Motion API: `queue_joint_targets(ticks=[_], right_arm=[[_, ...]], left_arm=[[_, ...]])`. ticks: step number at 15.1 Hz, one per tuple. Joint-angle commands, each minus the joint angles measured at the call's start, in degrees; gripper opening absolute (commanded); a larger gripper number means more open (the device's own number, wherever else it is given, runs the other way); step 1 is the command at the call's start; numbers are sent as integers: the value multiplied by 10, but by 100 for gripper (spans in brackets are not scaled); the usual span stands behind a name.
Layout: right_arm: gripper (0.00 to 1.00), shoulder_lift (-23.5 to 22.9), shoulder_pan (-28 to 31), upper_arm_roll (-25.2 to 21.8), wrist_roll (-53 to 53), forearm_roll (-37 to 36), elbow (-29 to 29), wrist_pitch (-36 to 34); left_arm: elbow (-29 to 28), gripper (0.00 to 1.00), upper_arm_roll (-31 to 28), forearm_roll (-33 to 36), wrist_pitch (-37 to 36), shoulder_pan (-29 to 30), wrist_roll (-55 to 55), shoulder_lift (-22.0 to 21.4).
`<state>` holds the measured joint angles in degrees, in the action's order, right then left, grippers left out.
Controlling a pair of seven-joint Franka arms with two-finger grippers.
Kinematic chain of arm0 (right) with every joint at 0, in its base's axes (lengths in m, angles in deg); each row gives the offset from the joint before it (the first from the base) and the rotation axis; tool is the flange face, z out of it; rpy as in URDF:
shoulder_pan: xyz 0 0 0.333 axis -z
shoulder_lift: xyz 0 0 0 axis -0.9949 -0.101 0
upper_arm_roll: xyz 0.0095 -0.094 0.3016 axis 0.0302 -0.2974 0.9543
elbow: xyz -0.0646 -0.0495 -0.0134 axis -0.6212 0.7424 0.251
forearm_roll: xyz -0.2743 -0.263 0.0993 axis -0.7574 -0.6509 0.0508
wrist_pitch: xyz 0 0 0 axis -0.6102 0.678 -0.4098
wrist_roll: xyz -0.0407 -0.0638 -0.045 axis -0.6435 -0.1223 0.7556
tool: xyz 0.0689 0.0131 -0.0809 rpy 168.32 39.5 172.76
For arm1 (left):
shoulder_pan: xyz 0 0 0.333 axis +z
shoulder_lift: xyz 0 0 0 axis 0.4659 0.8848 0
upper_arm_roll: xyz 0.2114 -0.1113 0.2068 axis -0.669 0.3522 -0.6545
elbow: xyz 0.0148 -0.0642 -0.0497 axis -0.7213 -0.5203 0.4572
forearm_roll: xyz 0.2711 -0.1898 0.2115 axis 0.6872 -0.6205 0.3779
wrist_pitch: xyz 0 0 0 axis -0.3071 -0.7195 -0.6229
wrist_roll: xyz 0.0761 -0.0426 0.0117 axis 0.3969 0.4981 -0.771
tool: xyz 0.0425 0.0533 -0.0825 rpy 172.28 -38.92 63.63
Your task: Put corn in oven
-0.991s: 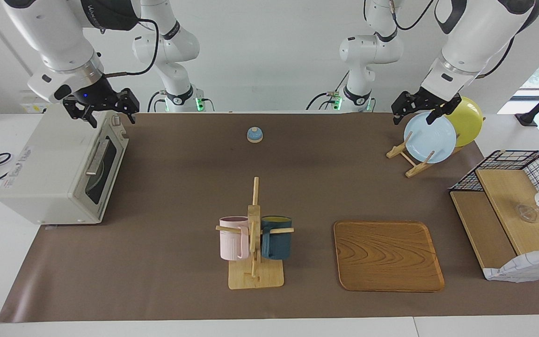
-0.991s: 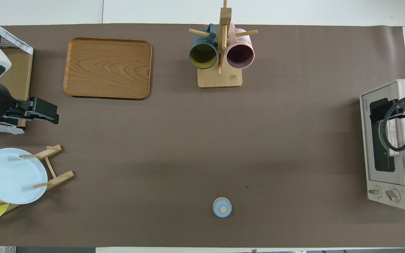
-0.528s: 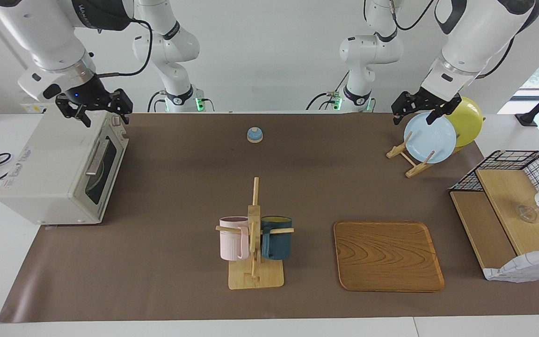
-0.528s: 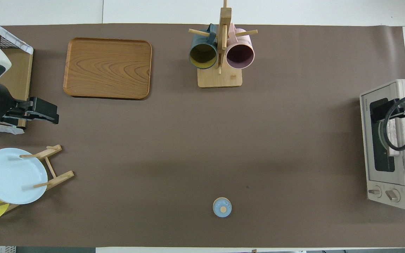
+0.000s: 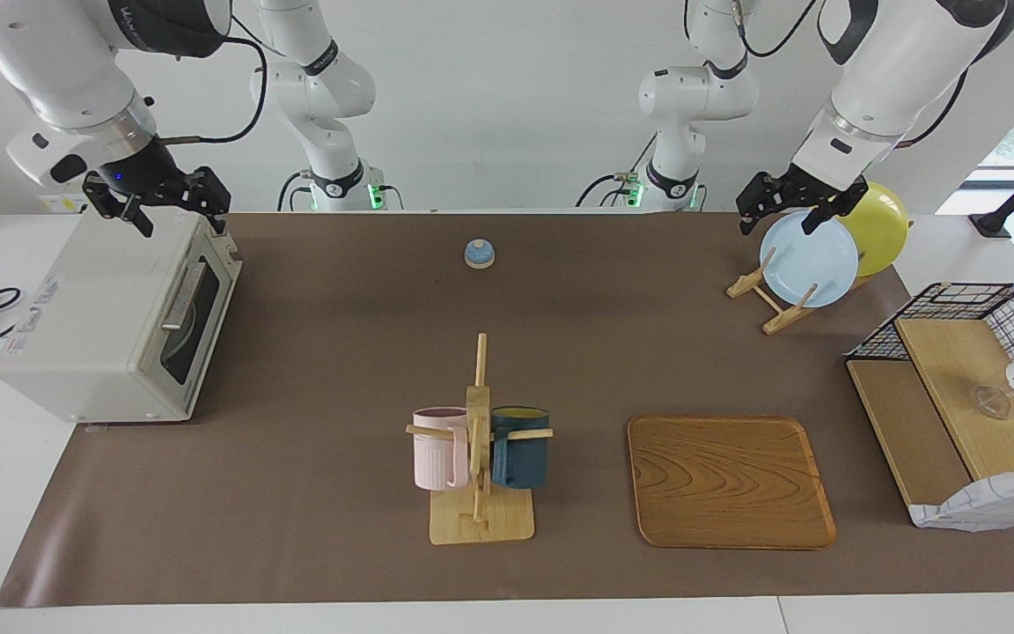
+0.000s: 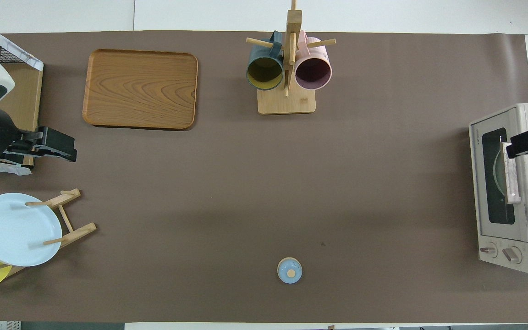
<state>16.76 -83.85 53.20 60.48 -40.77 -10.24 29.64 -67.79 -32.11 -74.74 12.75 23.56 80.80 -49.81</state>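
Observation:
The off-white oven point(image 5: 111, 308) stands at the right arm's end of the table with its dark glass door shut; it also shows in the overhead view point(image 6: 507, 192). The corn is not in view anywhere. My right gripper point(image 5: 180, 225) hangs open and empty in the air over the oven's top, nearer the edge farthest from the robots, and shows in the overhead view point(image 6: 527, 142) too. My left gripper point(image 5: 778, 224) waits open and empty in the air between the plate rack and the shelf basket; it also appears in the overhead view point(image 6: 57, 149).
A plate rack point(image 5: 771, 304) holds a blue plate point(image 5: 811, 260) and a yellow plate point(image 5: 881, 224). A small blue bell point(image 5: 479, 254), a mug tree point(image 5: 481, 458) with two mugs, a wooden tray point(image 5: 730, 482) and a wire shelf basket point(image 5: 956, 387) also stand on the brown mat.
My right gripper has risen and drawn back from the oven's door edge over its top, toward the table's end. The left arm has not moved.

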Motion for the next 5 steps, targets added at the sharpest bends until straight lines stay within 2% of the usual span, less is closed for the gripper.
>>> queue_joint_targets(ticks=[1, 5], right_arm=[[100, 2, 4, 5, -10, 29, 4, -3], [100, 2, 5, 7, -9, 22, 4, -3]], left_arm=[[-6, 100, -2, 9, -6, -1, 3, -10], [-6, 100, -2, 9, -6, -1, 3, -10]])
